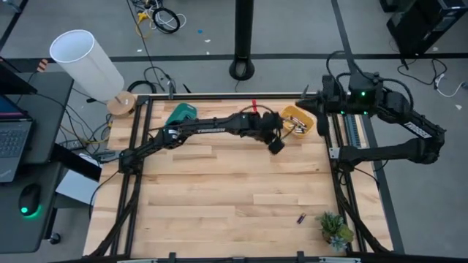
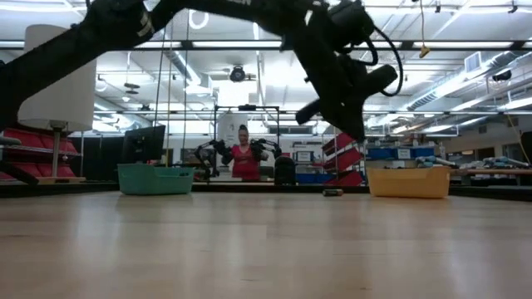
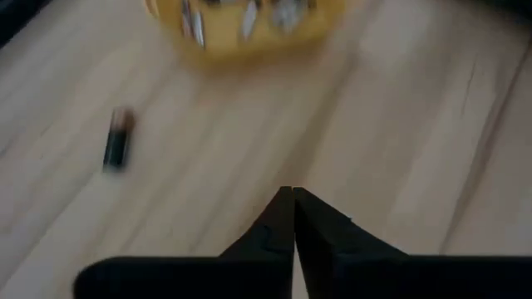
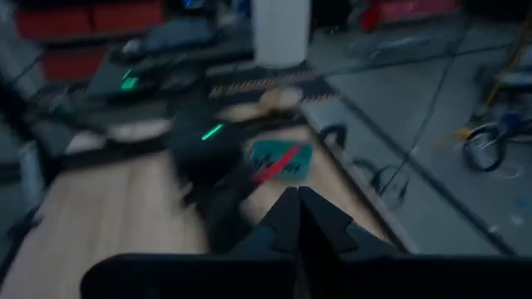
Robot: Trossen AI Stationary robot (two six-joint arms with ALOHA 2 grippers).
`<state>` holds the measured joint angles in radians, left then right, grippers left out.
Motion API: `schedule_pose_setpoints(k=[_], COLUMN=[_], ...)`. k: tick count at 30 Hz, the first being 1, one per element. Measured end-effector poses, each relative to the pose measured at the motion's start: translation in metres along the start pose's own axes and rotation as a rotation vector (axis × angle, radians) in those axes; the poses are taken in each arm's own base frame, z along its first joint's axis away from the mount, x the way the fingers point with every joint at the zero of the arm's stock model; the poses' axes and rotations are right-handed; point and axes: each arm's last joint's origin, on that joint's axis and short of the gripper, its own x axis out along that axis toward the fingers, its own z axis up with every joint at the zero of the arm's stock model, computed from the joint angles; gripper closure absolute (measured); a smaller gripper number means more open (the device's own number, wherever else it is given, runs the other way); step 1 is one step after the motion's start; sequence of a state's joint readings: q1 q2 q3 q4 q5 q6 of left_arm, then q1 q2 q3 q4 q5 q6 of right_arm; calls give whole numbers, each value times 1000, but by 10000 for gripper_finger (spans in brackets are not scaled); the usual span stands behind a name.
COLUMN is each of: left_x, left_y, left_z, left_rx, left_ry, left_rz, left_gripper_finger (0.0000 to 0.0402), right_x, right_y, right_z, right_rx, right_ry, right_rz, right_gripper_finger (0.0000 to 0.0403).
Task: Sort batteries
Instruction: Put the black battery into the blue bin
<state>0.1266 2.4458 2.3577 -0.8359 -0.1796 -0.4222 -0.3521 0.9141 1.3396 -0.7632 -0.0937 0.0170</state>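
Observation:
The orange bin (image 1: 298, 121) stands at the table's far right, and several silvery batteries (image 3: 247, 18) lie in it. The teal bin (image 1: 179, 113) stands at the far edge, left of the middle. A dark battery (image 3: 117, 139) lies flat on the wood near the orange bin. Another battery (image 1: 300, 218) lies by the near right corner. My left gripper (image 1: 275, 143) hangs in the air just left of the orange bin, shut (image 3: 293, 196) and empty. My right gripper (image 4: 298, 196) is shut and is moving at the far right edge.
A small potted plant (image 1: 336, 230) stands at the near right corner. A white lamp (image 1: 84, 58) and a laptop desk are off the table's left side. In the low view a person (image 2: 244, 158) stands in the room beyond the table. Bare wood (image 1: 219, 190) spreads across the middle.

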Motion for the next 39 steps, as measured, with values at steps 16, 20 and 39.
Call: schedule_pose_setpoints(k=[16,20,39], left_x=[-34,-37,-100], left_y=[-41,-49,61], left_z=[-41,-47,-121], left_rx=[509,571,186], left_ry=[178,193,231], left_rz=[123,113,243], left_gripper_finger=[388,388,387], right_x=[104,100,146], right_y=[-24,-24,-115], right_z=[-1,3,-48], right_rx=[278,359,-31], right_ry=[78,28,371], right_rz=[-225,-235,-27], right_gripper_finger=[373,368,337])
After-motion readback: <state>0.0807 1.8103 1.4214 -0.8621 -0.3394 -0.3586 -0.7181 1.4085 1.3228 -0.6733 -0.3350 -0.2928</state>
